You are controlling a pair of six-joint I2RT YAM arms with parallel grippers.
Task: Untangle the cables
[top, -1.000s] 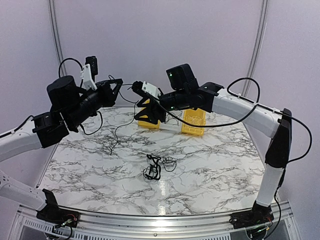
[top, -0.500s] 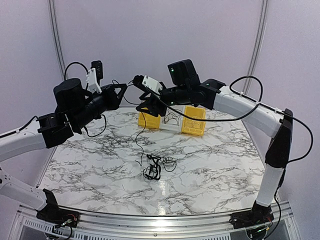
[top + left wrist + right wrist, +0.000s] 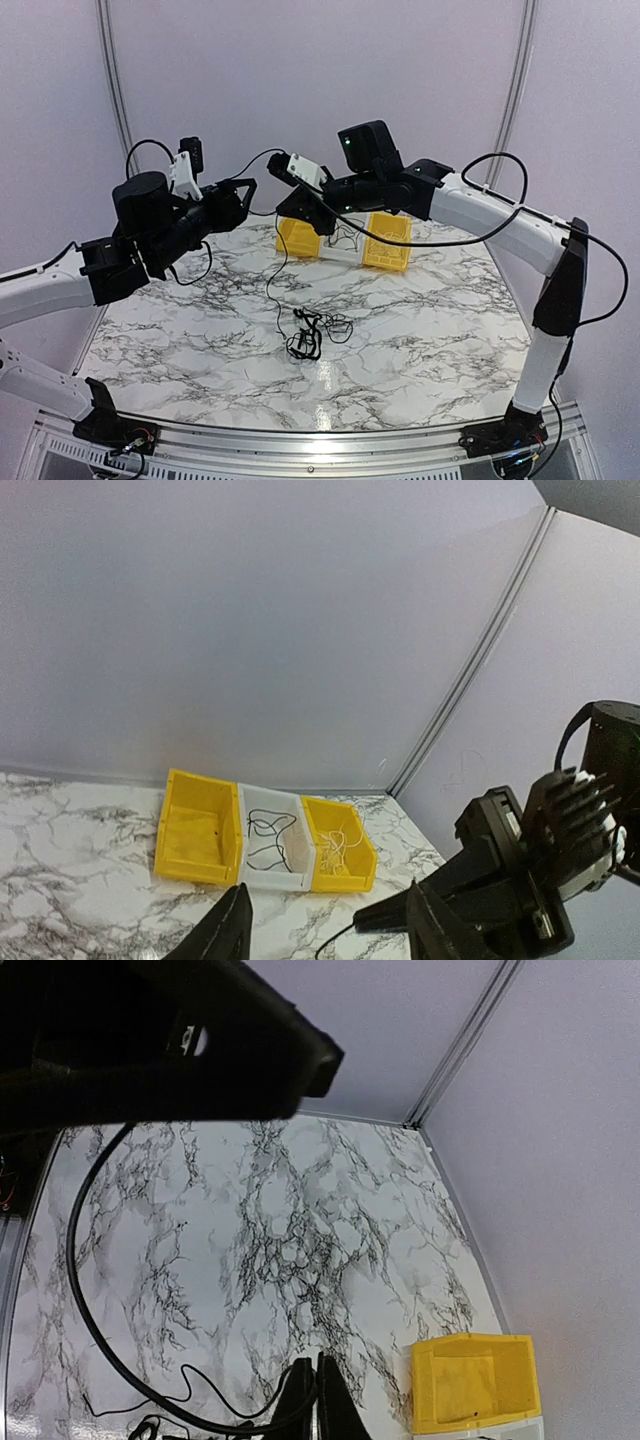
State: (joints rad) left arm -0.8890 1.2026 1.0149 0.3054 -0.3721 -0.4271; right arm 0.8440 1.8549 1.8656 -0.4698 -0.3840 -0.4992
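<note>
A loose knot of thin black cables (image 3: 312,333) lies on the marble table (image 3: 440,330). One separate black strand (image 3: 270,285) hangs from my right gripper (image 3: 280,210), which is shut on it high above the table. In the right wrist view the pressed-together fingers (image 3: 318,1390) have that black cable (image 3: 141,1388) crossing them. My left gripper (image 3: 250,190) faces the right one from close by, open. In the left wrist view its spread gripper (image 3: 330,930) holds nothing, and the right gripper (image 3: 400,912) points at it.
At the back of the table stands a row of bins: a yellow one (image 3: 195,830), a white one (image 3: 295,868) with a black cable in it, and a second yellow one (image 3: 352,880) with a whitish cable. Pale walls enclose the back and sides.
My left gripper has opened and let go of the strand. My right gripper has shut on it. Both grippers have drawn closer together, and the strand now hangs from the right one.
</note>
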